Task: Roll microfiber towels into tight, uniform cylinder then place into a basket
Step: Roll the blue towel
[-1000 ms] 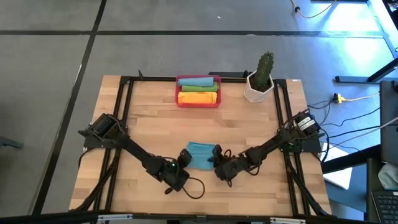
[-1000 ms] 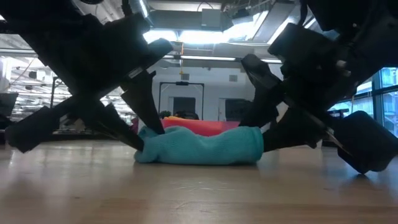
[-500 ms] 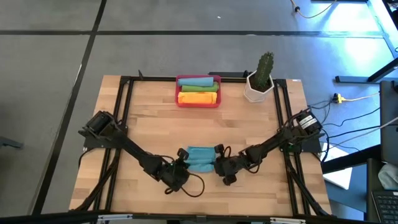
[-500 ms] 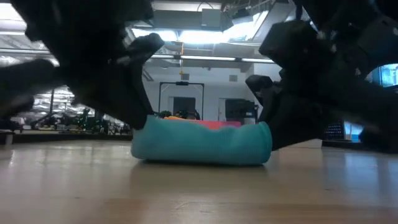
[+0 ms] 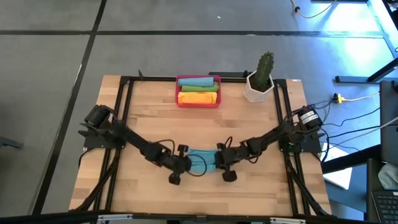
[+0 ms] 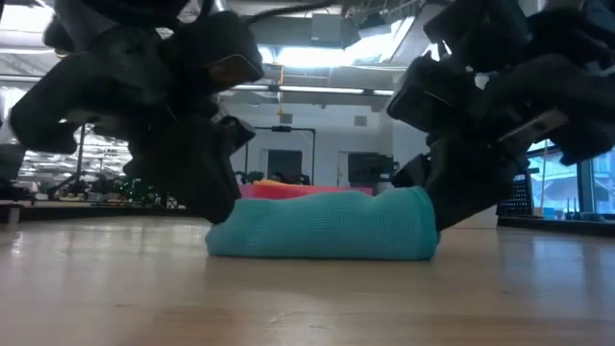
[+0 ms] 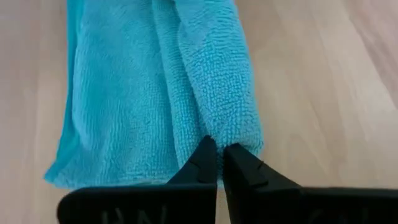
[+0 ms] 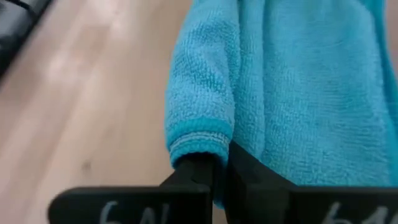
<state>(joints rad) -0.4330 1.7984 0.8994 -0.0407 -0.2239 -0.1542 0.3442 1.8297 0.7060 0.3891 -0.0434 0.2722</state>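
The teal towel (image 5: pixel 201 160) is lying between my two claws, its long axis running straight from my left claw (image 5: pixel 184 165) to my right claw (image 5: pixel 219 162), so each claw is sitting at one short end of the roll and neither is nearer than the other. In the left wrist view my left claw (image 7: pixel 219 163) is showing its fingers pressed nearly together, pinching the rolled edge of the teal towel (image 7: pixel 168 81) right at its tip. My right claw (image 8: pixel 217 163) is doing the same at the opposite end, its fingers closed on the hemmed fold of the teal towel (image 8: pixel 292 93).

Both my arms are reaching low and inward from the desk's (image 5: pixel 249 124) side edges, elbows bent, wrists almost level with the wood. The towel (image 6: pixel 322 226) is resting on the desk as a flattish roll, not yet a tight cylinder. The basket (image 5: pixel 198 91) is lying well beyond the towel, away from both claws, already holding rolled towels; I judge the roll needs tightening before lifting that way.
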